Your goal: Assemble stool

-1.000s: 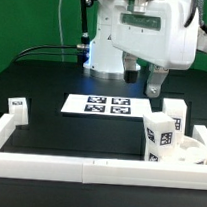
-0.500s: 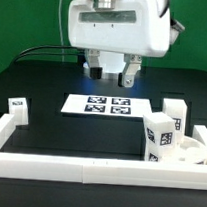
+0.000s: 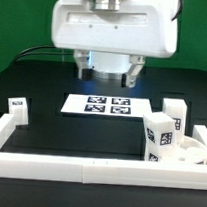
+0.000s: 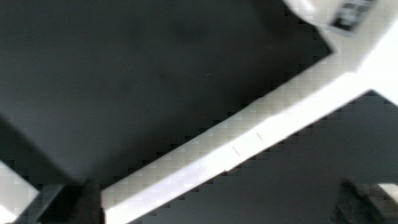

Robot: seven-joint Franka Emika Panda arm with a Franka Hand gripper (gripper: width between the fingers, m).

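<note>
Over the last second the arm's white wrist housing has swung from the exterior view's right toward its left, and it now looms larger across the upper picture. Nothing on the table has shifted.

The claw hangs beneath that housing with its two dark fingers spread wide apart and nothing between them. In the wrist view the fingertips are blurred dark shapes standing far apart over open air.

Farther from the camera than the claw lies the marker board, a thin flat white sheet carrying four black-and-white square tags in two rows.

The stool is still in loose parts — chunky white plastic, matte, each piece marked with square tags.
- Three pieces cluster at the exterior view's right, in the corner of the rail.
- The front leg stands upright, a rectangular block with tags on two visible faces.
- The second leg stands upright just behind it.
- The seat disc, round with a shallow raised rim, sits just beside them, partly hidden by the front leg and the near rail. Whether anything rests in its hollow cannot be told.
- The third leg lies well apart at the exterior view's left, against the rail, with a tag showing.

The long white border rail fences the near edge and both sides of the black table like a low tray. All the stool parts sit inside it.

The tags are patterns only, and no writing can be read.
</note>
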